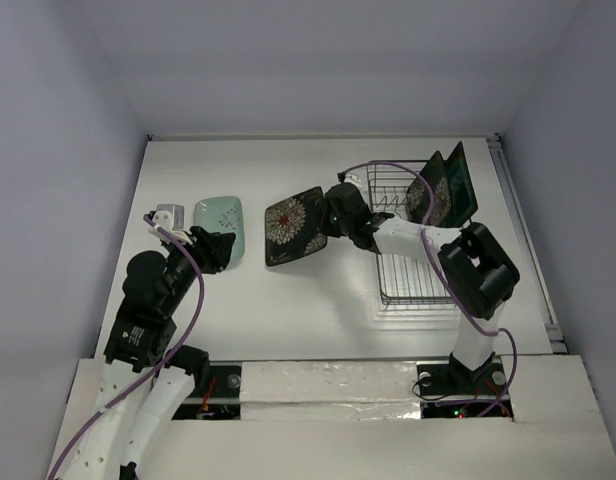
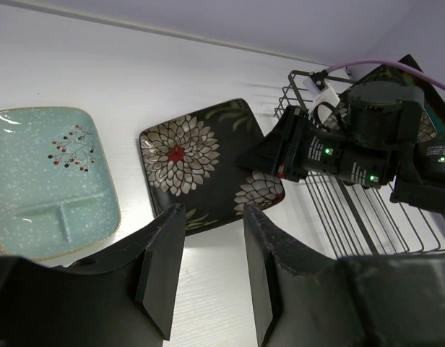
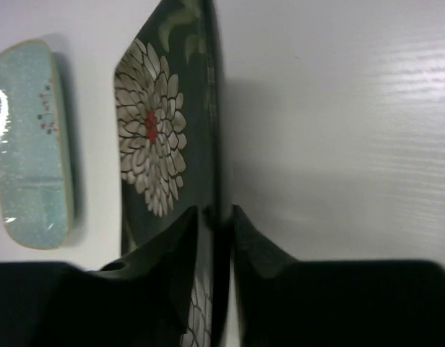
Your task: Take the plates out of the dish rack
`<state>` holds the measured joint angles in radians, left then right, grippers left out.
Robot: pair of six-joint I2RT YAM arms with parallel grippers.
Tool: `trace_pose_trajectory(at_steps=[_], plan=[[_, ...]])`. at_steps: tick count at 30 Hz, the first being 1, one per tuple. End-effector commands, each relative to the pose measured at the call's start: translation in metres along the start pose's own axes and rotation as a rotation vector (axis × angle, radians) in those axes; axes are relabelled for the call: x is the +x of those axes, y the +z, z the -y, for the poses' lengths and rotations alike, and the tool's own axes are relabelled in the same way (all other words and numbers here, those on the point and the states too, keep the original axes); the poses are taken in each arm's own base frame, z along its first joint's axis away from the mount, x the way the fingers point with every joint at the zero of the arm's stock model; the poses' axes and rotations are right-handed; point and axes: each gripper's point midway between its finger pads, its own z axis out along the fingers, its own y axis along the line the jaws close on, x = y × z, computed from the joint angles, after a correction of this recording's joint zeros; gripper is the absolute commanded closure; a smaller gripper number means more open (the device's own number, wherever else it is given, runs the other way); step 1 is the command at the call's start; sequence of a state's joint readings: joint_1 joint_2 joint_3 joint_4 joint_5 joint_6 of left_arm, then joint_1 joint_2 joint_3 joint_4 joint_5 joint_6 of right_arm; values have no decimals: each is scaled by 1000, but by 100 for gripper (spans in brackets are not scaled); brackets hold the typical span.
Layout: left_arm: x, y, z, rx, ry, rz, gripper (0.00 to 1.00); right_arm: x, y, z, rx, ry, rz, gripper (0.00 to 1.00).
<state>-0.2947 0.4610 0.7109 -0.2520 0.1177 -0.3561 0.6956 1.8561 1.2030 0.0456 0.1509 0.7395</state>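
The left claw (image 1: 214,250) hangs spread with nothing between its fingers, and the mint green plate (image 1: 218,220) lies flat on the table (image 1: 288,310) just at its 12 o'clock. At that plate's 3 o'clock rests a black flowered plate (image 1: 293,227), with the right claw (image 3: 214,211) straddling its 3 o'clock rim; whether it pinches the rim cannot be told. Farther toward 3 o'clock sits the dish rack (image 1: 413,280), where a second flowered plate (image 1: 426,190) and the teal-centred plate (image 1: 458,182) stand on edge at its 12 o'clock end.
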Motion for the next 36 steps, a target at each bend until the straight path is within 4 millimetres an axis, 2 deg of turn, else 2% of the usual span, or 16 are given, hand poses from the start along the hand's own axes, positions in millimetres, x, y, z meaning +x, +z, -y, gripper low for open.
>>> trace_pose_trajectory(at_steps=[1,2,5,10,13,14,20,25,27,28,29,30,31,32,34,36], plan=[[-7,3,4,25,8,33,65,9,5,9,28,-27,12,66],[-6,3,4,26,9,31,65,16,6,18,52,-42,-7,58],[-6,3,5,27,8,30,65,27,9,31,90,-62,-32,49],[-7,3,5,26,8,32,65,37,15,40,116,-80,-62,47],[-6,3,5,27,8,30,65,33,18,40,131,-96,-57,37],[-7,3,5,26,8,32,65,36,15,46,156,-112,-76,30],[-7,2,5,27,8,34,65,18,5,47,206,-166,-49,5],[-7,3,5,28,8,32,65,-15,-24,36,219,-210,12,2],[-7,2,5,29,8,35,65,-40,-49,25,206,-234,63,14],[-7,2,5,29,8,35,65,-51,-60,21,207,-239,91,24],[-7,2,5,29,8,35,65,-67,-73,23,239,-251,141,61],[-7,2,5,29,8,35,65,-79,-87,24,265,-256,171,79],[-7,2,5,28,8,33,65,-103,-109,22,270,-239,236,89],[-7,2,5,28,8,35,66,-116,-123,33,324,-250,268,100],[-7,2,5,30,10,37,70,-147,-157,36,336,-227,346,100],[-8,1,6,32,10,38,78,-170,-179,62,405,-222,383,100]])
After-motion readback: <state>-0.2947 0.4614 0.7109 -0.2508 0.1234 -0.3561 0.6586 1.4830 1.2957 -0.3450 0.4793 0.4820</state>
